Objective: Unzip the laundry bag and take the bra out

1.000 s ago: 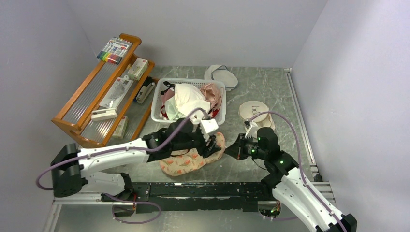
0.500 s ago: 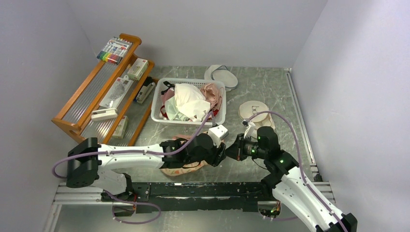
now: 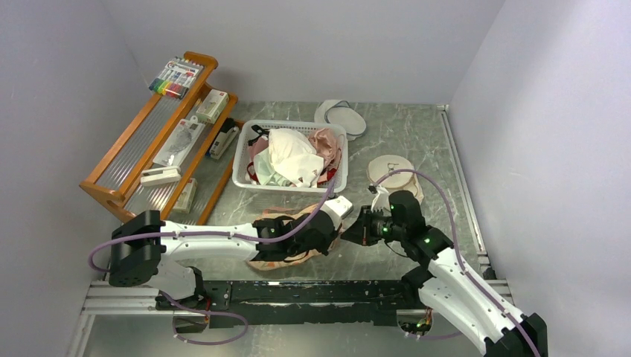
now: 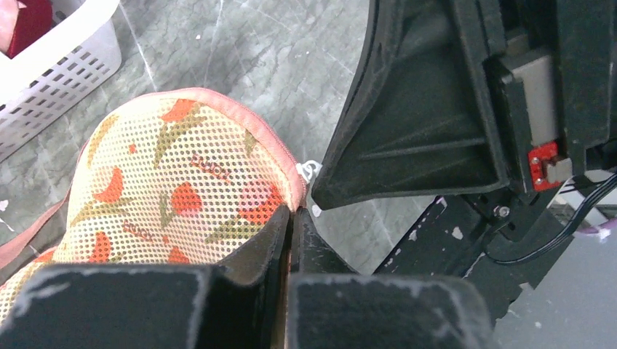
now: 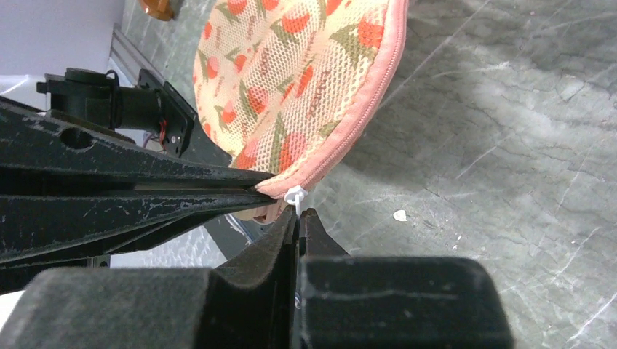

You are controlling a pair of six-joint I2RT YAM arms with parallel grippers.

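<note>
I list one floral laundry bag, one end held up above the grey table just in front of the white basket, left gripper pinched on its pink-trimmed end, right gripper clamped on its white zip pull.

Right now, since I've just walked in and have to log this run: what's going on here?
Both arms are working on the flowered laundry bag, which lies near the white basket. The left gripper is shut on the bag's pink-trimmed tip, holding it in place. The right gripper is shut on the white zip pull at that same tip. The zip looks closed along the edge in view, so the bag is not yet opened.
</note>
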